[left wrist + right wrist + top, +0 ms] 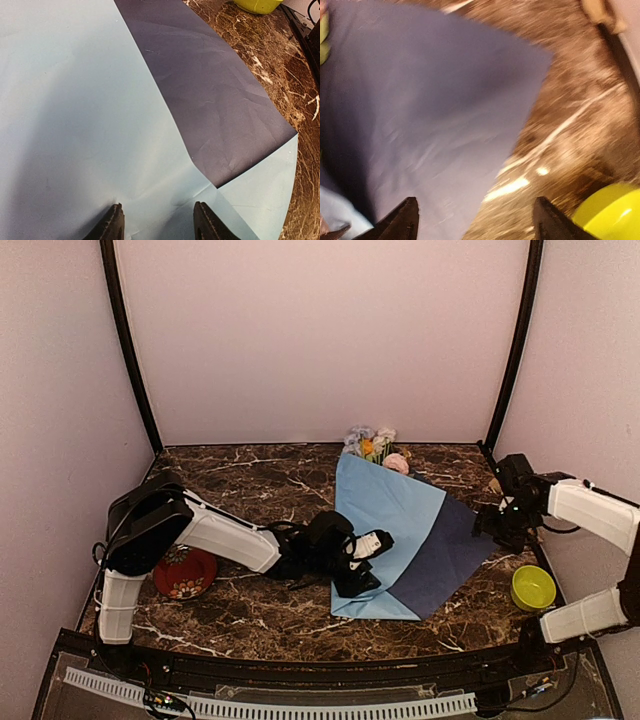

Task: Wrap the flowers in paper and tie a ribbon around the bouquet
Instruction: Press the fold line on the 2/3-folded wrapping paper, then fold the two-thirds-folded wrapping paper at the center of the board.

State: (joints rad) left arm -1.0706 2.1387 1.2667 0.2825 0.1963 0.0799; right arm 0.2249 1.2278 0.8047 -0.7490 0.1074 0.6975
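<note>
The top view alone shows the whole scene. One paper (385, 510) lies in the middle of the table (250, 480). Its light blue flap is folded over, and the navy face is open toward 4 o'clock. The flowers (372, 445) stick out from under the paper at its 12 o'clock corner. I can count an orange head, a pink one, a white one and a pale blue one. They are too small to count more.

There is one red dish (185, 572) at 8 o'clock and one yellow-green bowl (533, 587) at 4 o'clock. One small tan thing (494, 483) lies at the 3 o'clock edge, and I cannot tell what it is.

Two arms are there. The left tool (370, 562) is over the light blue flap. The right tool (488, 525) is just beside the navy corner at 3 o'clock.

The left wrist view shows what the top view hides. The fingers (112, 224) of the left tool stand apart, and only the flat blue paper is seen past them, so the tool is open and holds nothing. This view also shows creases in the navy part.

The right wrist view is blurred. The fingers (402, 220) of the right tool stand wide apart, so this tool is open too. The navy corner lies under them and is not pinched. The bowl (607, 212) is at 5 o'clock in this view.
</note>
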